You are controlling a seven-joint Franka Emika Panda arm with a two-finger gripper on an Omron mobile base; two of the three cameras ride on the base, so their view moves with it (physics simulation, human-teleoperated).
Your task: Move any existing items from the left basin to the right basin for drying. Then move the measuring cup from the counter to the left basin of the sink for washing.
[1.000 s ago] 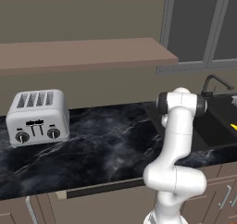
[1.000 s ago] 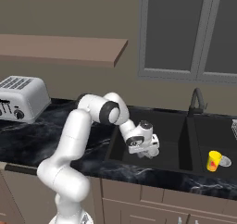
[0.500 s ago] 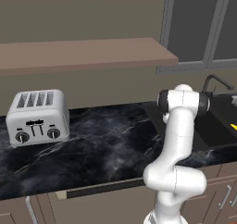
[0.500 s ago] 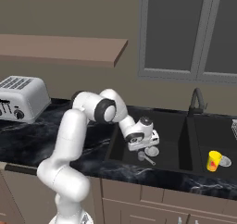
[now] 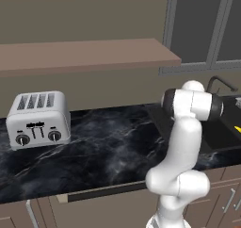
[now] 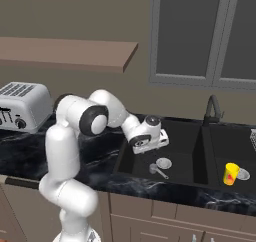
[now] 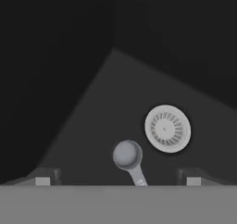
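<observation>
Hand [image 7: 118,181] open, empty, above measuring cup [image 7: 127,155]

One toaster [image 5: 38,119], one measuring cup [image 6: 156,170], one yellow cup [image 6: 230,173] (two basins).

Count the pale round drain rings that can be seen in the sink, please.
2. One drain ring lies on the floor of the left basin, beside the measuring cup. The other is in the right basin, beside a yellow cup. None seems hidden.
</observation>
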